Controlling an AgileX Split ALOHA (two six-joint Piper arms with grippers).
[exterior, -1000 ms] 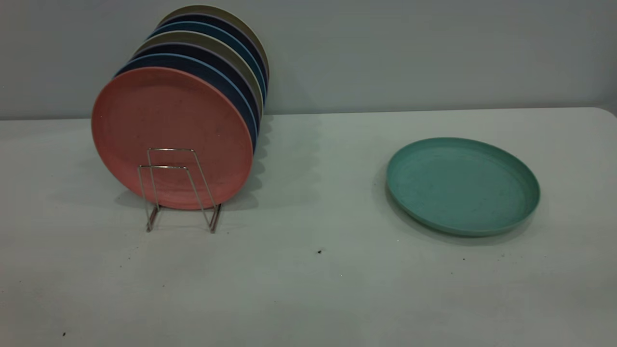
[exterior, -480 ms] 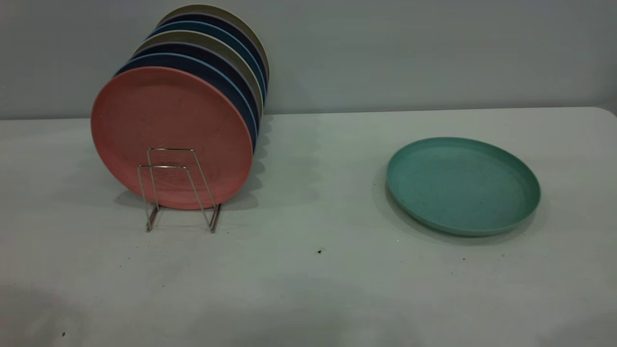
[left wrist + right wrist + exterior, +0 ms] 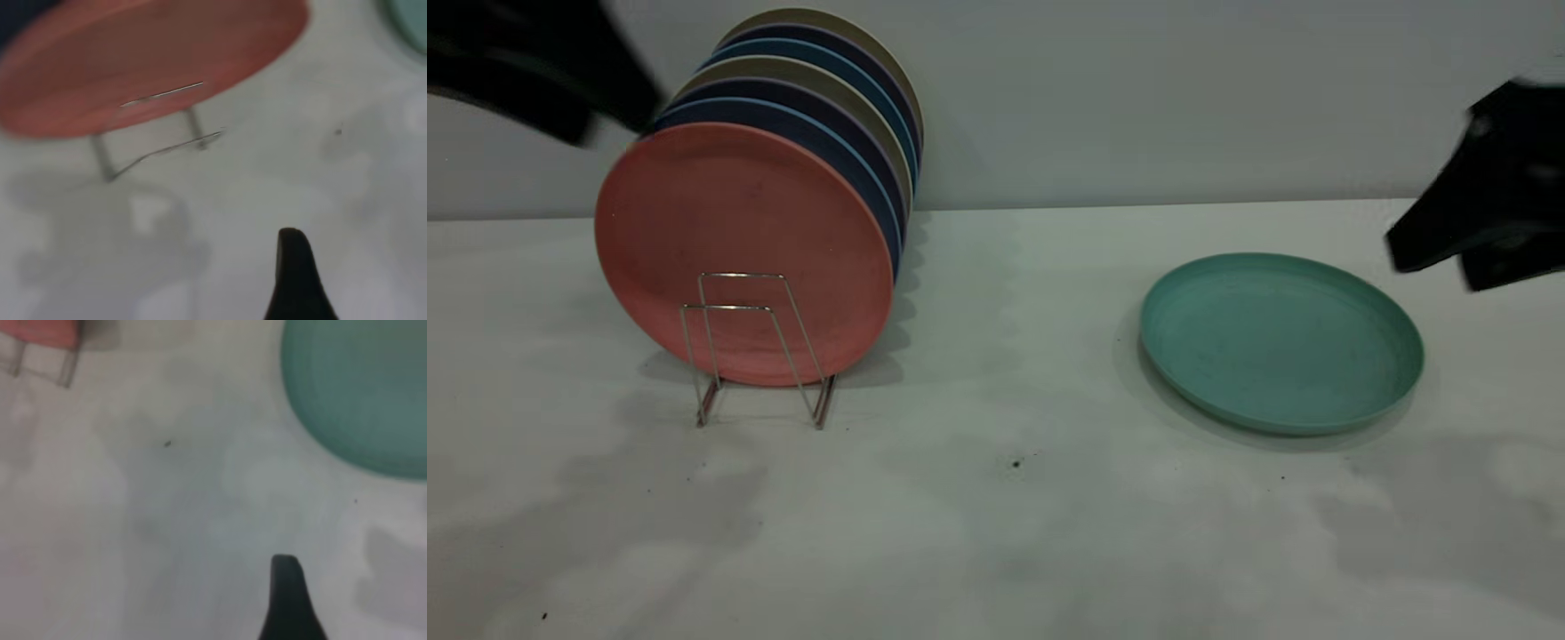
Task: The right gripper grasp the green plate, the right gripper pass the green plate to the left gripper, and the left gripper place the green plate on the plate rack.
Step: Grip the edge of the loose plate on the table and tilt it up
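Observation:
The green plate [image 3: 1280, 342] lies flat on the white table at the right; it also shows in the right wrist view [image 3: 360, 393] and at a corner of the left wrist view [image 3: 410, 23]. The plate rack [image 3: 756, 347] stands at the left with its two front wire loops empty; it also shows in the left wrist view [image 3: 167, 127]. My right gripper [image 3: 1476, 231] hangs blurred in the air, just right of and above the green plate, apart from it. My left gripper [image 3: 543, 80] is blurred at the upper left, beside the racked plates.
A salmon-pink plate [image 3: 738, 240] stands upright at the front of the rack, with several dark blue and olive plates [image 3: 854, 116] behind it. The table [image 3: 996, 533] runs back to a grey wall. Small dark specks lie on the table.
Both arms have come into the exterior view, the left at the upper left and the right at the right edge. Their shadows now fall on the table. The plates and rack have not moved.

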